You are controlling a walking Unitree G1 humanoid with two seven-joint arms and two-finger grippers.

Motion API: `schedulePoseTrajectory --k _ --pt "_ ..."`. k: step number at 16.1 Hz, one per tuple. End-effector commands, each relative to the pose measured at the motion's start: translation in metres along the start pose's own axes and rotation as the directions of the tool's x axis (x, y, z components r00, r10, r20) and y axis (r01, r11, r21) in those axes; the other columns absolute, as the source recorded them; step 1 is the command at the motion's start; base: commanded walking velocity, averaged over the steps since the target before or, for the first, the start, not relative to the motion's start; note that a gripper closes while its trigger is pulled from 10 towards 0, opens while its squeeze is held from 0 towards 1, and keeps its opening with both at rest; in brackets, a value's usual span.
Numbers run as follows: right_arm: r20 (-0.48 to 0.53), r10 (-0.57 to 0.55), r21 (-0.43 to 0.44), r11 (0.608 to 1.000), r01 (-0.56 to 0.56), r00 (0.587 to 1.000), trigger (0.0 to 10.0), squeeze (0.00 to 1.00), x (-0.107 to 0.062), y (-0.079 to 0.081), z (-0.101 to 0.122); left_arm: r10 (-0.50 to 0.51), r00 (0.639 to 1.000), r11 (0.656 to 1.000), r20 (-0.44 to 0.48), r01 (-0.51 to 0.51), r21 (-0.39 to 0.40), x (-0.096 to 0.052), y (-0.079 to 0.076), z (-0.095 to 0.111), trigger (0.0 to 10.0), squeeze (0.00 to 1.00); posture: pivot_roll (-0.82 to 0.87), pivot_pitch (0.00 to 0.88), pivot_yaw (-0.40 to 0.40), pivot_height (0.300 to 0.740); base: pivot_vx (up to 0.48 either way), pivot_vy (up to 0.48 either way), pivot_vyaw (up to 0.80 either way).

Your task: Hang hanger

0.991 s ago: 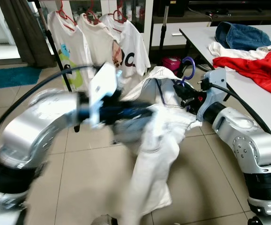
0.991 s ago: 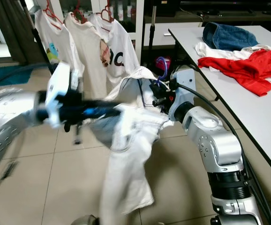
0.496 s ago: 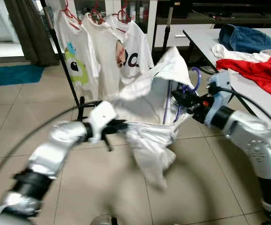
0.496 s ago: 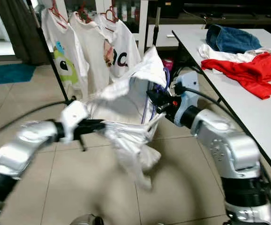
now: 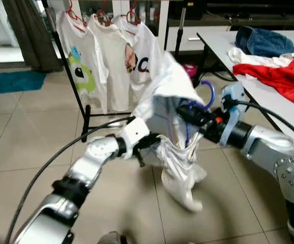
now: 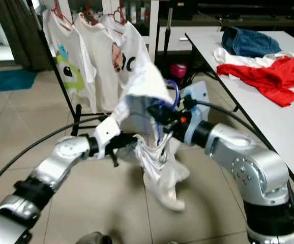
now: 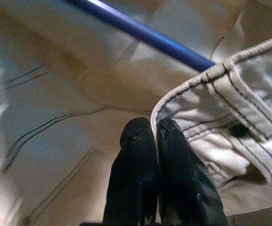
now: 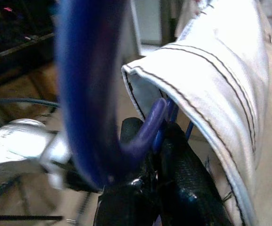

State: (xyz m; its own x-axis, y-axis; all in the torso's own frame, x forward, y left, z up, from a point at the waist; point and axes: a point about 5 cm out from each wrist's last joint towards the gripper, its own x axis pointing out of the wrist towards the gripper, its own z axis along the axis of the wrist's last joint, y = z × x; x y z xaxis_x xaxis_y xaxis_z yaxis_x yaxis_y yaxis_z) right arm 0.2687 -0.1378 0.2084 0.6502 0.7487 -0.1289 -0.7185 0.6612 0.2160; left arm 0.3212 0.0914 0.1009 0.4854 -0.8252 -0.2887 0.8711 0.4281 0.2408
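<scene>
The right gripper [image 8: 157,141] pinches the blue hanger [image 5: 206,91] at its neck, the stiff part best for carrying it, while the left gripper [image 7: 157,136], beside it, nips a hem of the limp, light white garment [image 5: 172,101] draped over it, short of the rack [image 5: 68,66].

A beige tiled floor [image 5: 30,142] is seen. A blue rug [image 5: 12,81] lies far left beside a dark curtain [image 5: 27,33]. A white desk [image 5: 284,109] stands right, strewn with clothes.
</scene>
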Motion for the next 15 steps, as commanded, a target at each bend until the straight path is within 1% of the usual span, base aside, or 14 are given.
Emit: schedulePoseTrajectory --k 1,3,5,6,7,8,9,10,11,13,14,15 --pt "0.040 0.063 -0.003 0.998 -0.063 0.997 0.0 0.00 -0.003 0.011 0.009 0.037 0.999 0.999 0.007 -0.037 0.019 -0.003 0.009 0.003 0.0 0.00 -0.11 0.000 0.012 0.740 0.000 0.000 0.00" --pt "0.053 0.104 0.039 0.994 -0.106 0.993 0.0 0.00 -0.002 0.020 0.009 0.020 0.999 1.000 0.039 -0.021 0.014 0.003 0.006 0.003 0.0 0.00 -0.11 0.000 0.012 0.740 0.000 0.000 0.00" --pt "0.033 0.121 0.041 0.992 -0.123 0.992 0.0 0.00 -0.001 0.024 0.008 0.003 0.999 1.000 0.052 -0.003 0.003 0.007 0.003 0.002 0.0 0.00 -0.12 0.000 0.013 0.740 0.000 0.000 0.00" --pt "0.026 0.111 0.037 0.993 -0.112 0.993 0.0 0.00 0.000 0.024 0.007 0.000 0.999 1.000 0.050 0.000 -0.003 0.007 0.002 0.001 0.0 0.00 -0.12 0.000 0.013 0.740 0.000 0.000 0.00" --pt "0.025 0.072 0.049 0.996 -0.073 0.997 0.0 0.00 0.000 0.019 0.007 -0.004 0.999 1.000 0.043 0.004 -0.002 0.006 0.002 -0.002 4.9 0.00 -0.12 0.000 0.013 0.740 0.000 0.000 0.00" --pt "0.024 0.051 0.050 0.997 -0.052 0.998 0.0 0.00 0.000 0.017 0.008 -0.001 0.999 1.000 0.048 0.002 -0.016 0.005 0.002 -0.003 10.0 0.00 -0.12 0.000 0.013 0.740 0.000 0.000 0.00" --pt "0.021 -0.002 0.051 0.999 0.001 1.000 0.0 0.00 -0.001 0.009 0.008 -0.038 0.995 0.997 0.095 0.044 -0.062 0.000 -0.001 0.000 10.0 0.00 -0.11 0.000 0.011 0.740 0.000 0.000 0.00" --pt "0.014 -0.046 0.046 0.998 0.045 0.999 0.0 0.00 -0.002 0.003 0.007 -0.072 0.986 0.993 0.149 0.085 -0.082 -0.007 -0.006 0.004 10.0 1.00 -0.10 0.000 0.009 0.740 0.000 0.000 0.00" --pt "0.010 -0.060 0.042 0.997 0.059 0.998 0.0 0.00 -0.002 0.001 0.006 -0.080 0.983 0.992 0.167 0.095 -0.084 -0.010 -0.007 0.006 10.0 1.00 -0.10 0.000 0.009 0.740 0.000 0.000 0.00" --pt "-0.002 -0.122 0.037 0.992 0.122 0.993 0.0 0.00 -0.001 -0.007 0.003 -0.124 0.962 0.982 0.244 0.154 -0.108 -0.025 -0.018 0.016 10.0 1.00 -0.09 0.000 0.002 0.740 0.000 0.000 0.00" --pt "-0.023 -0.169 0.026 0.985 0.169 0.985 0.0 0.00 0.000 -0.014 -0.002 -0.161 0.946 0.972 0.282 0.201 -0.118 -0.035 -0.027 0.024 10.0 1.00 -0.08 0.000 -0.004 0.740 0.000 0.000 0.00" --pt "-0.040 -0.195 0.013 0.981 0.196 0.980 0.0 0.00 0.002 -0.017 -0.006 -0.180 0.941 0.969 0.286 0.220 -0.112 -0.040 -0.031 0.027 10.0 1.00 -0.08 0.000 -0.005 0.740 0.000 0.000 0.00"
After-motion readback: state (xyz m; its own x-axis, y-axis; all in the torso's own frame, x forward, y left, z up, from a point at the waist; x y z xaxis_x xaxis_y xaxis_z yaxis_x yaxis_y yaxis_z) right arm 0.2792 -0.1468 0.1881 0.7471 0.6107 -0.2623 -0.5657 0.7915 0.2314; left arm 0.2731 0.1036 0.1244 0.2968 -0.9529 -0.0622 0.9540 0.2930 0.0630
